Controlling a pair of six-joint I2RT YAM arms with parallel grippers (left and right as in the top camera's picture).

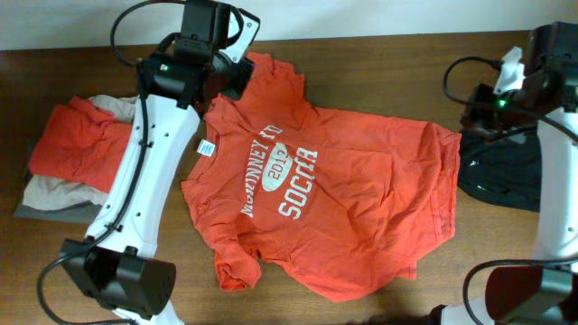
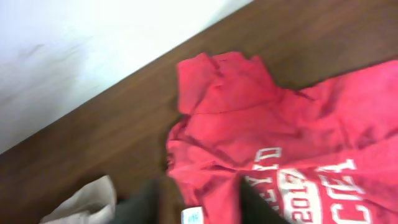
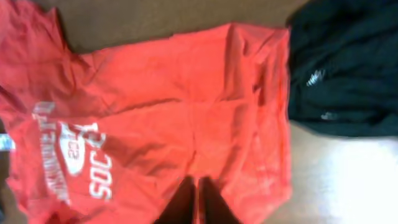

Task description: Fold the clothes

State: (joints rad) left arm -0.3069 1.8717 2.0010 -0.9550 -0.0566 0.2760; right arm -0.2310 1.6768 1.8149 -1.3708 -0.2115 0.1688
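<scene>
You have the T-shirt (image 1: 343, 208) lying spread in the middle of the surface (image 1: 379, 63), long axis from left edge to right edge, collar leftward. The left fingers (image 2: 146, 202) seem apart, near its far sleeve; the right fingers (image 3: 180, 208) are pressed together.

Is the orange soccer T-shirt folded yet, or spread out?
Spread out, not folded: the T-shirt lies open on the table, chest lettering facing up, both sleeves sticking out, wrinkled.
</scene>
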